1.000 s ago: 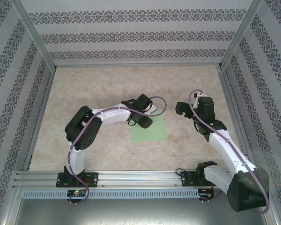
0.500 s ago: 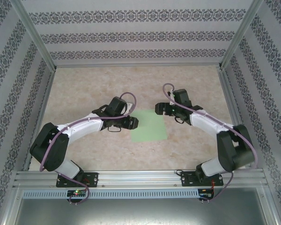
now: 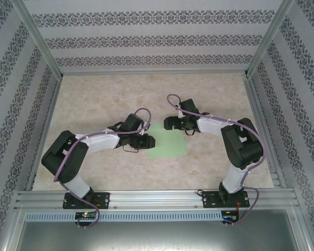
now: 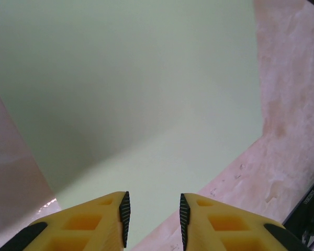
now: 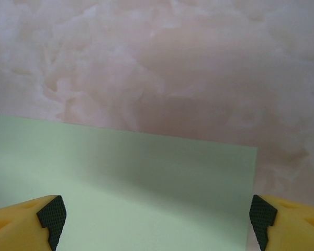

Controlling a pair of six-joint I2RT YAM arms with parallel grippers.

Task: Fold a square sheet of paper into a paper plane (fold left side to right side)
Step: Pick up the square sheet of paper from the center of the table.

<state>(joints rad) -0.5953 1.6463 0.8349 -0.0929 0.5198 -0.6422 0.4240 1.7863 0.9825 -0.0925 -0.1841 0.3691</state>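
Note:
The square sheet of paper [image 3: 168, 144] is light green and lies flat on the table between the arms. My left gripper [image 3: 148, 140] is low at its left edge. In the left wrist view the paper [image 4: 146, 104] spreads out ahead, and its near edge runs under the narrow gap of the left gripper [image 4: 154, 218], which is open with nothing between the pads. My right gripper [image 3: 170, 123] hovers at the sheet's far edge. In the right wrist view the right gripper [image 5: 157, 219] is wide open over the paper [image 5: 146, 178].
The beige marbled tabletop [image 3: 94, 99] surrounds the sheet. Patterned walls and aluminium frame posts [image 3: 254, 99] close in the sides and back. A metal rail [image 3: 157, 197] with both arm bases runs along the near edge.
My right arm swung left from the right side to the sheet's far edge. The left gripper drew back from over the sheet to its left edge, and its jaws narrowed.

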